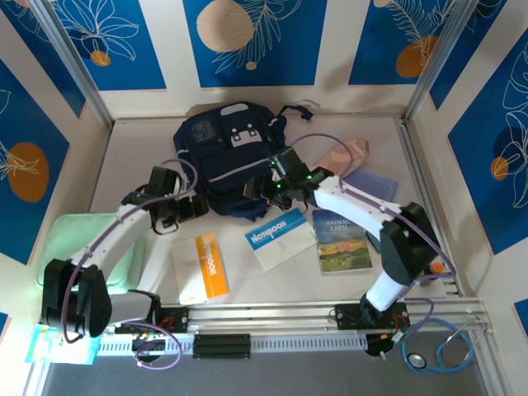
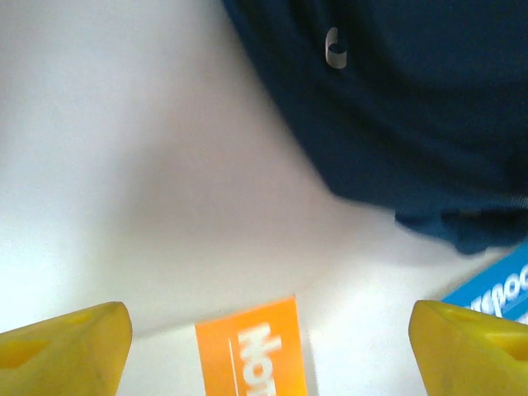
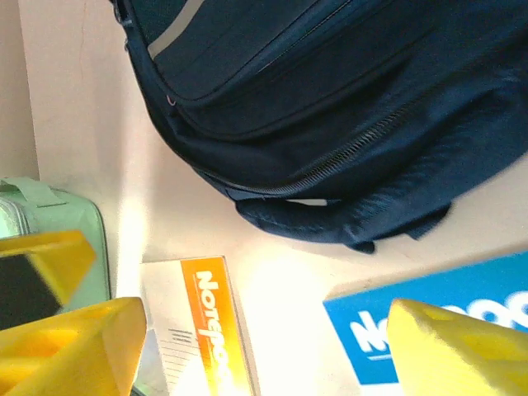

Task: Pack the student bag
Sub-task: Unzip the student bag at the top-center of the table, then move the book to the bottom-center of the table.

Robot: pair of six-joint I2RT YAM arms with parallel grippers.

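The student bag (image 1: 227,157), a large navy backpack with a white patch, lies at the back middle of the table. My left gripper (image 1: 195,208) hovers at its front left edge, open and empty. In the left wrist view the gripper (image 2: 268,351) spans bare table and the corner of an orange notebook (image 2: 252,355), with the bag (image 2: 396,107) above. My right gripper (image 1: 259,191) sits at the bag's front right edge, also open. The right wrist view has that gripper (image 3: 264,351) empty below the bag's zipper side (image 3: 330,107).
In front of the bag lie an orange notebook (image 1: 204,268), a blue notebook (image 1: 280,237) and an Animal Farm book (image 1: 341,241). A pink pouch (image 1: 342,157) is at the bag's right. A mint green case (image 1: 91,247) sits far left. A stethoscope (image 1: 441,351) lies by the rail.
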